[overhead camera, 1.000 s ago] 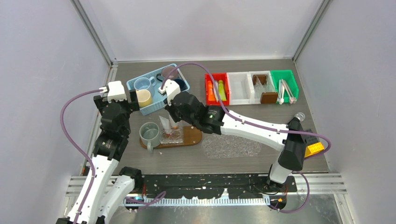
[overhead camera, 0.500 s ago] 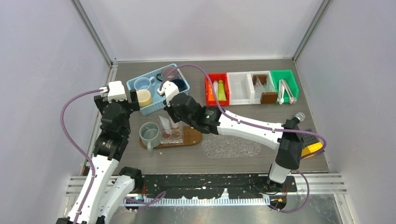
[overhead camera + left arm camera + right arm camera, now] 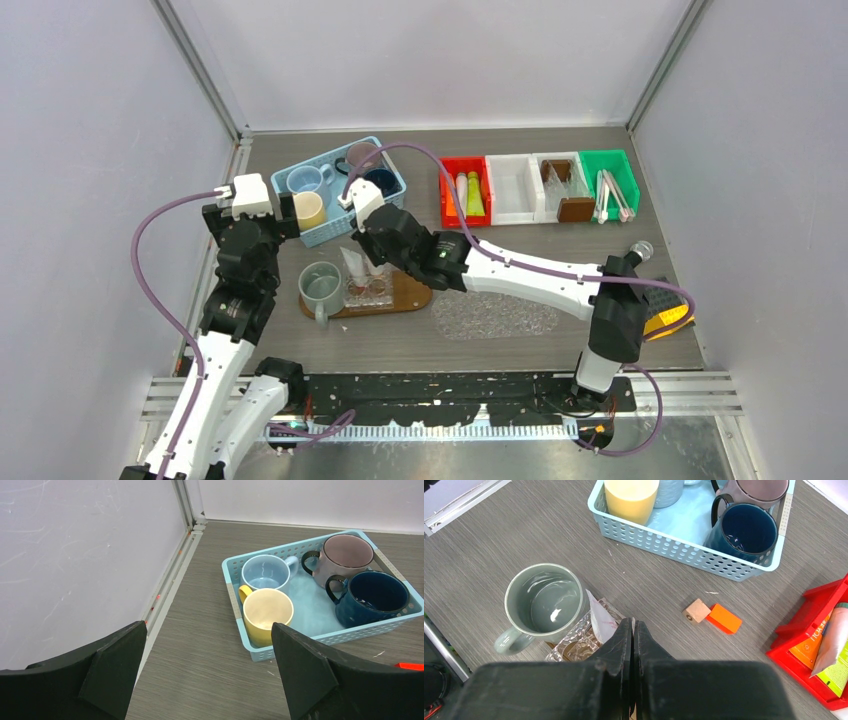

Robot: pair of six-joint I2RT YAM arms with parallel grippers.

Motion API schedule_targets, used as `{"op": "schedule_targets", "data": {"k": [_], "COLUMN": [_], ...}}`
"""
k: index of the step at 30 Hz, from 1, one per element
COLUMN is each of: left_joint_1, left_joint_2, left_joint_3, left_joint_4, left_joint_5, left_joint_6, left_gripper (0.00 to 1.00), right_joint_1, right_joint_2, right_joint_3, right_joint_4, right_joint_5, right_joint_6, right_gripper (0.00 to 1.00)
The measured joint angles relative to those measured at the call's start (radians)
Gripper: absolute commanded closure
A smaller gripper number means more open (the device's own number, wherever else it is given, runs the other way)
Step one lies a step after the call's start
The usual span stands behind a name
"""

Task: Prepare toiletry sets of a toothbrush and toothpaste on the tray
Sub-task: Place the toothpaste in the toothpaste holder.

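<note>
The grey wood-grain surface (image 3: 500, 345) carries a light blue perforated plastic basket (image 3: 326, 238) at far left and a row of red, white and green plastic bins (image 3: 513, 187) at far right. Nearer lie a brown oval wooden tray (image 3: 412, 291), a crinkled clear plastic sheet (image 3: 495, 312) beside it, and a small tan wooden cube (image 3: 696, 611) just beside an orange block (image 3: 722, 618).

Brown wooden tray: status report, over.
Left gripper open, right gripper shut over brown wooden tray. Grey-green ceramic mug and white wedge tube there. Crinkled clear wrapper beside them.
</note>
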Motion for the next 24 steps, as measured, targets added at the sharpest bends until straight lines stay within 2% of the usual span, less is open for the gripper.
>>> {"op": "schedule_targets", "data": {"k": [24], "left_joint_1": [0.000], "left_joint_2": [0.000], "left_joint_3": [-0.005], "left_joint_4": [0.008], "left_joint_5": [0.012], "left_joint_6": [0.021], "left_gripper": [0.00], "right_joint_1": [0.014], "right_joint_2": [0.014], "right_joint_3": [-0.084], "right_joint_4": [0.097], "right_joint_5": [0.005], "right_joint_6": [0.000], "right_gripper": [0.88]}}
